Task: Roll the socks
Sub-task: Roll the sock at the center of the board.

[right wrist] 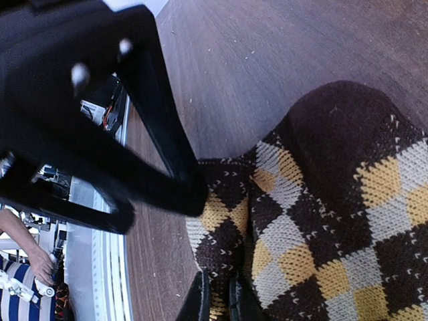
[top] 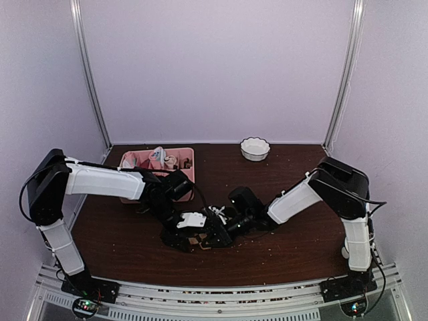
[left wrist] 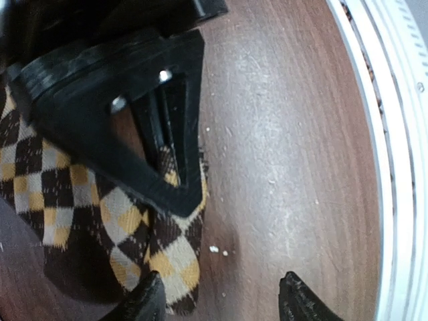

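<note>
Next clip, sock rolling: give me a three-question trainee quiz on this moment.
1. True or false: the left gripper is shut.
2. The sock pinched by the right gripper is: A plain pink, B dark argyle, C striped.
3. Fill in: the white bowl stands near the ___ edge of the table.
Key: 1 false; 2 B; 3 far.

Ahead of the left gripper (left wrist: 221,304), toward one fingertip: bare table (left wrist: 294,147), passable. Toward the other: argyle sock (left wrist: 73,200) with the right gripper (right wrist: 217,302) planted on it, obstructed.
</note>
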